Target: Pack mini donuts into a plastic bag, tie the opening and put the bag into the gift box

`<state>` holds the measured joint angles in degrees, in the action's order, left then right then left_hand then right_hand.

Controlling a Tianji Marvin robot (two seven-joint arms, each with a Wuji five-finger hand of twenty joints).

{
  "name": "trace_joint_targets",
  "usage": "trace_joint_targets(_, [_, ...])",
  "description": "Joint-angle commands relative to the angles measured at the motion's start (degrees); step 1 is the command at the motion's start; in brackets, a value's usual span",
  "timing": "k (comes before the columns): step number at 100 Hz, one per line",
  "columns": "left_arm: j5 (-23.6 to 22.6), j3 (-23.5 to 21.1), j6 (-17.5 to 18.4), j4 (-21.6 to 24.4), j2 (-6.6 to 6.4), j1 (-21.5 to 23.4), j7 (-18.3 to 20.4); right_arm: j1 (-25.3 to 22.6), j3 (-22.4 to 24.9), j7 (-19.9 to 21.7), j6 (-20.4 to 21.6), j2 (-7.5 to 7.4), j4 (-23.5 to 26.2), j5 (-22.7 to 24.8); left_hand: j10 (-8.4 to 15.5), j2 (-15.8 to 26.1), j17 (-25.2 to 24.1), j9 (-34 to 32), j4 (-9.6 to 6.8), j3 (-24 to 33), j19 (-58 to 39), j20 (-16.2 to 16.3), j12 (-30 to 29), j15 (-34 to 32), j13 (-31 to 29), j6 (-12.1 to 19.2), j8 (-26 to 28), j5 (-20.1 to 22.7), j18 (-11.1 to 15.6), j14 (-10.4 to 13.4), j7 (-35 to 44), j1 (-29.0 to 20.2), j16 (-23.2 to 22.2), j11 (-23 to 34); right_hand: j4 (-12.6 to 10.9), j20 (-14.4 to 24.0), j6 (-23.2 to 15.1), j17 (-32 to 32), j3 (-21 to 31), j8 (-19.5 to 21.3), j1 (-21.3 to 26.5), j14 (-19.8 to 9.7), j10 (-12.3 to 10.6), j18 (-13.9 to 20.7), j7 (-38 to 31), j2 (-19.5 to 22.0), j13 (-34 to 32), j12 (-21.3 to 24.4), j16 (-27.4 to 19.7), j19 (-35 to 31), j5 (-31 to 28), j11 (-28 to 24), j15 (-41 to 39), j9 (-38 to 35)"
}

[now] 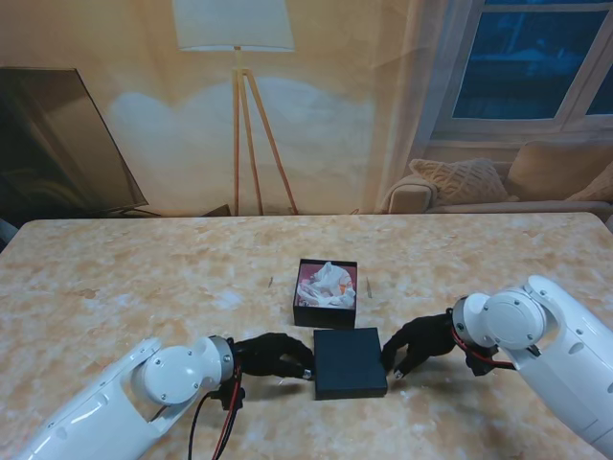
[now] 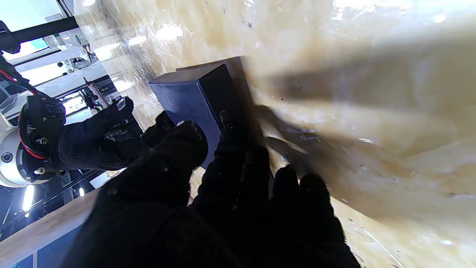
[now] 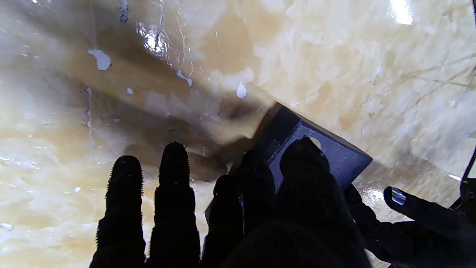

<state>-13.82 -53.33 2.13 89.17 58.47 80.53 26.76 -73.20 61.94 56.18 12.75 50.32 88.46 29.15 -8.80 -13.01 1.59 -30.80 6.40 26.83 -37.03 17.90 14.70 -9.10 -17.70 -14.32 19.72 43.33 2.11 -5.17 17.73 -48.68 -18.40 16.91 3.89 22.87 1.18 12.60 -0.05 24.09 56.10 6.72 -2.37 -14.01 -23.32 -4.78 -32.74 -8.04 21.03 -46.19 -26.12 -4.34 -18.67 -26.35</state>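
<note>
Stand view: black lid flat on marble table, just nearer to me than open gift box holding crumpled plastic bag; left hand holding lid's left edge, right hand holding its right edge. Wrist views: thumb beside lid, fingers on side wall, outer fingers loose over table. Donuts not discernible.

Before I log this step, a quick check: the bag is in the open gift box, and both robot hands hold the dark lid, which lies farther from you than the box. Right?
Not quite. In the stand view, the lid lies nearer to me than the open gift box, not farther. The rest stands: the bag is in the box, and the left robot hand and right robot hand grip the lid's opposite edges.
</note>
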Motion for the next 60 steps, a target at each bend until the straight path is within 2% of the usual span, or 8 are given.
trace_joint_targets(1, [0.0, 0.4, 0.4, 0.7, 0.34, 1.2, 1.4, -1.6, -0.3, 0.7, 0.3, 0.89, 0.5, 0.2, 5.7, -0.8, 3.0, 3.0, -0.43, 0.9, -4.0, 3.2, -1.2, -2.3, -1.6, 7.2, -2.3, -3.5, -11.9, -5.3, -4.4, 1.7, -1.5, -2.0, -1.3, -0.5, -6.3, 0.0, -0.2, -1.0, -0.1, 1.0, 0.2, -0.1, 6.5, 0.8, 3.5, -0.4, -7.2, -0.6, 5.0, 0.9, 14.1, -0.2])
trace_joint_targets(60, [-0.9, -1.1, 1.6, 2.6, 0.13, 2.8, 1.2, -4.3, 2.5, -0.4, 1.8, 1.09, 2.8, 1.4, 5.7, -0.8, 3.1, 3.1, -0.41, 1.0, -4.1, 3.3, -1.3, -2.3, -1.6, 7.2, -2.3, -3.5, -11.9, -5.4, -4.5, 1.9, -1.5, -2.1, -1.3, -0.4, -6.3, 0.4, -0.2, -0.9, -0.4, 1.1, 0.3, -0.3, 6.6, 0.7, 3.2, -0.3, -7.0, -0.8, 4.9, 0.9, 13.9, -0.1])
